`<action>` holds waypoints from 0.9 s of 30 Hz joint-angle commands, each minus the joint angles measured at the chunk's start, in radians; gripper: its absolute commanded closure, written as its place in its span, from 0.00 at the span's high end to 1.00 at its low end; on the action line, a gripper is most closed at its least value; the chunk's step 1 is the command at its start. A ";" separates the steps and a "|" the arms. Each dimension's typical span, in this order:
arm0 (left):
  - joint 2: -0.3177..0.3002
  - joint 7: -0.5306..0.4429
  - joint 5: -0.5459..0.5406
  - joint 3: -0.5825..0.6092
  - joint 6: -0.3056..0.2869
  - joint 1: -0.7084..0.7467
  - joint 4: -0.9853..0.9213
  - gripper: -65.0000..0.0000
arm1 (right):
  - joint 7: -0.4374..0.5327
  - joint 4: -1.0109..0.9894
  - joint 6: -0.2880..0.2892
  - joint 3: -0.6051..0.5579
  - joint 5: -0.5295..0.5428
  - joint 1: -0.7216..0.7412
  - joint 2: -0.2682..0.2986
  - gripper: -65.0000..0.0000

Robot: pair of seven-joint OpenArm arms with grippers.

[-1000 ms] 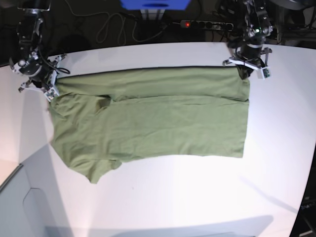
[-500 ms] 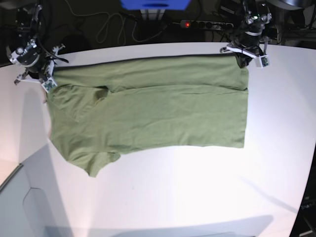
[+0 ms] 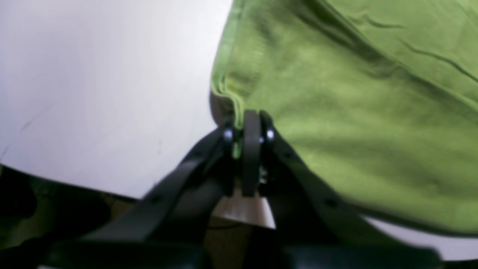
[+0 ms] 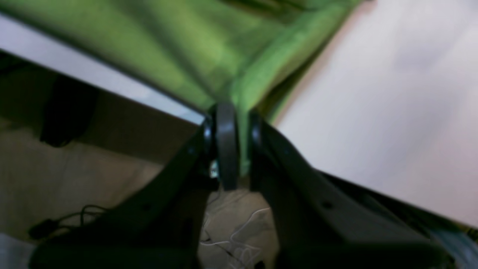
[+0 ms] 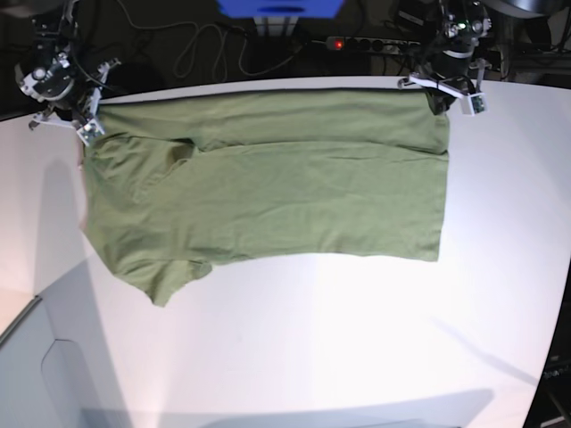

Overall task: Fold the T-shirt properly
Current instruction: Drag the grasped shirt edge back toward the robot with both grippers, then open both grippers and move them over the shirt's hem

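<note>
The olive-green T-shirt (image 5: 268,183) lies spread across the white table (image 5: 339,339), its far edge drawn taut along the table's back edge. My left gripper (image 5: 437,100) is shut on the shirt's far right corner; in the left wrist view the jaws (image 3: 248,127) pinch the green hem (image 3: 231,93). At the far left corner my right gripper (image 5: 89,116) is shut on the cloth too, with the T-shirt (image 4: 209,48) caught between the black fingers (image 4: 226,142). A sleeve (image 5: 165,285) points toward the near left.
A power strip (image 5: 370,43) with a red light and loose cables (image 5: 201,49) lie on the dark floor beyond the table's back edge. A blue object (image 5: 281,9) sits at the top middle. Bare white table stretches in front of the shirt.
Both grippers have pulled the shirt's far edge away toward the table's back edge, and the whole shirt has slid that way and stretched flatter.
</note>
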 commanded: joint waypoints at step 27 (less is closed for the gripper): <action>0.028 -0.020 -0.013 -0.092 0.002 0.052 0.023 0.41 | 0.005 0.065 0.015 0.056 0.002 -0.009 -0.004 0.48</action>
